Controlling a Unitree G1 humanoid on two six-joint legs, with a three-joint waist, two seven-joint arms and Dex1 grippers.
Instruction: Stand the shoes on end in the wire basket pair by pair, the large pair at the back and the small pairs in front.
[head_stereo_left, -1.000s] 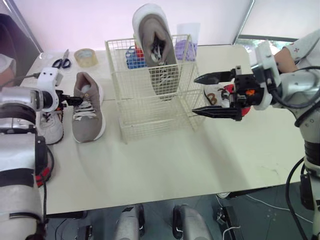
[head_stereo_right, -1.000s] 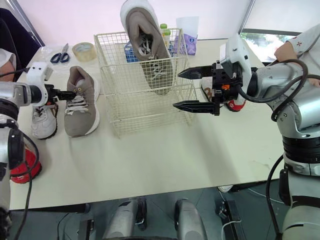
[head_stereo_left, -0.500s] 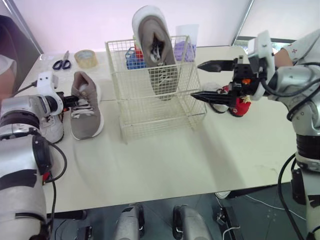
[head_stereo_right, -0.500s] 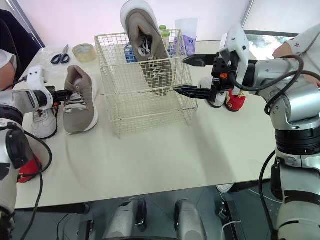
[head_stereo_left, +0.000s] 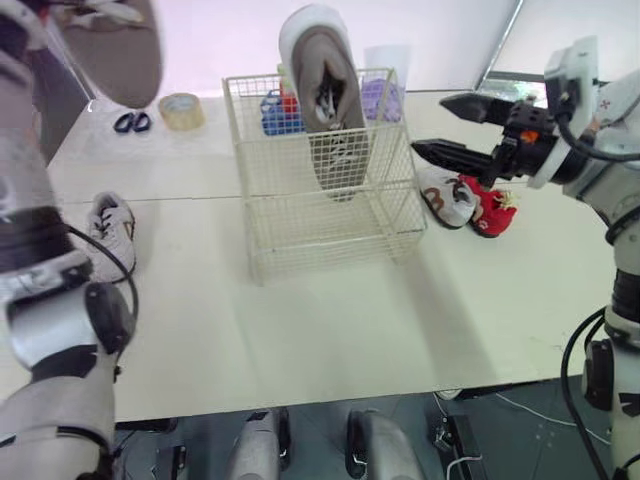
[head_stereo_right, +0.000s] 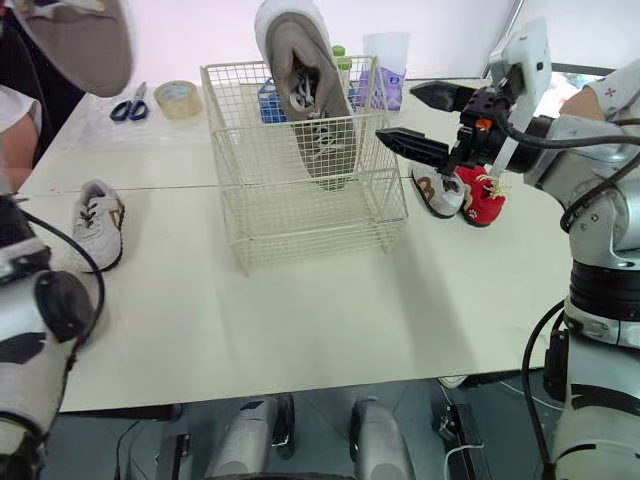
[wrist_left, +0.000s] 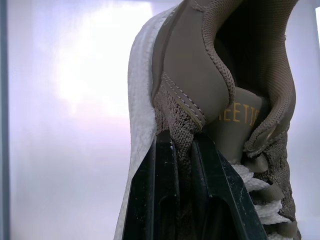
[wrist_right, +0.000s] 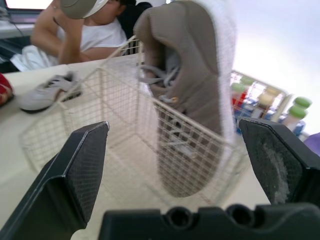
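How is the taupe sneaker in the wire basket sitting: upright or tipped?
Upright. The taupe knit sneaker stands toe-down inside the cream wire basket, its heel rising above the rim.

Wire basket sits mid-bench, one large shoe on end toward its back. The other large shoe is high at far left, pinched in the left tool. Two small shoes lie left of the basket, two small shoes lie right of it, below the right tool. Tape and scissors are behind, left.

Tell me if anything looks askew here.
The brown shoe in the wire basket stands tilted, heel far above the rim. One small white shoe lies left of the basket. The other brown shoe hangs high in the left gripper.
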